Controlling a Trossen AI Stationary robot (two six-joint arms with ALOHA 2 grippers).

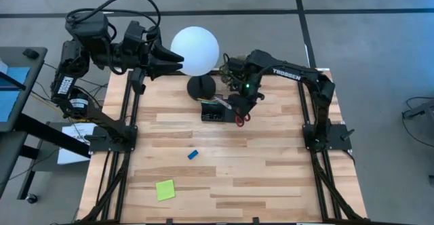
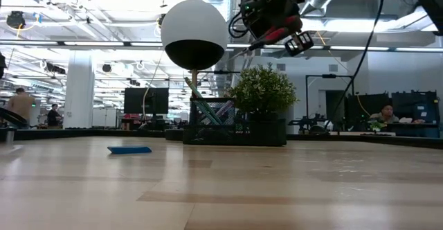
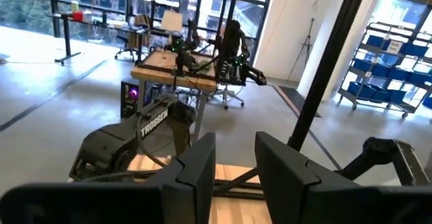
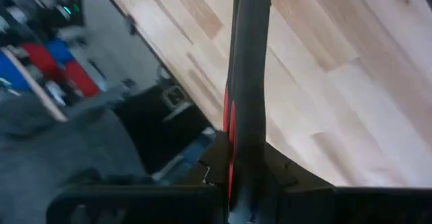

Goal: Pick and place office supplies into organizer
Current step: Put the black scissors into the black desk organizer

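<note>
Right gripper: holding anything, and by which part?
Yes. The right gripper, raised over the organizer, is shut on the red-handled scissors. Its fingers clamp the red handle end, as the right wrist view shows. The left gripper holds nothing.

The robot has two dark, almost black arms made of chunky round joints and long straight tubes, and each one stands on a black metal frame at the side of the wooden table. The right arm (image 1: pixel 291 76) has white letters on its side and a tiny green light near its wrist. The left arm (image 1: pixel 88 49) has fat black cables looping over its top, plus a white sticker low down near its base.
</note>
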